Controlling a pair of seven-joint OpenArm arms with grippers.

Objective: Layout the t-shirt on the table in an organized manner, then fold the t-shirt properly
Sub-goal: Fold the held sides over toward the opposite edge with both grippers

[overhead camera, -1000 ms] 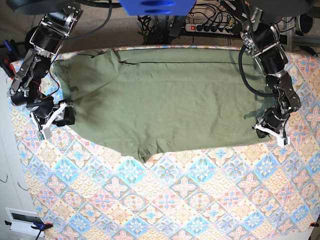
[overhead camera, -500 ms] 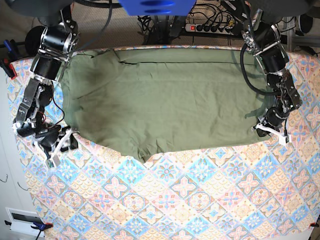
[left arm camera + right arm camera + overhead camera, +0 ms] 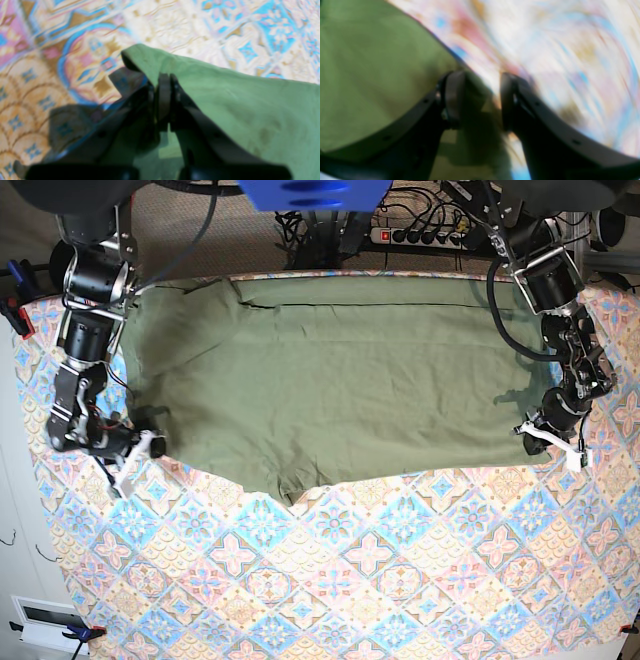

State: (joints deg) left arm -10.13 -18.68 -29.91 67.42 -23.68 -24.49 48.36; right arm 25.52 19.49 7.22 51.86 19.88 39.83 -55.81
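The olive-green t-shirt point(image 3: 340, 380) lies spread across the far half of the table point(image 3: 380, 580). In the base view my left gripper point(image 3: 555, 445) sits at the shirt's near right corner. The left wrist view shows that gripper point(image 3: 163, 82) shut on a raised corner of the t-shirt point(image 3: 237, 100) above the table point(image 3: 87, 57). My right gripper point(image 3: 140, 455) is at the shirt's near left edge. In the blurred right wrist view it point(image 3: 480, 100) stands open, with the t-shirt point(image 3: 370, 75) edge running between its fingers over the table point(image 3: 557, 62).
A power strip point(image 3: 420, 235) and tangled cables lie on the floor behind the table. A blue mount point(image 3: 315, 192) hangs over the far edge. A white box point(image 3: 45, 620) sits off the table's near left corner.
My right arm swung toward the near side, then in to the shirt's near left edge. My left gripper closed on the near right corner and rose slightly.
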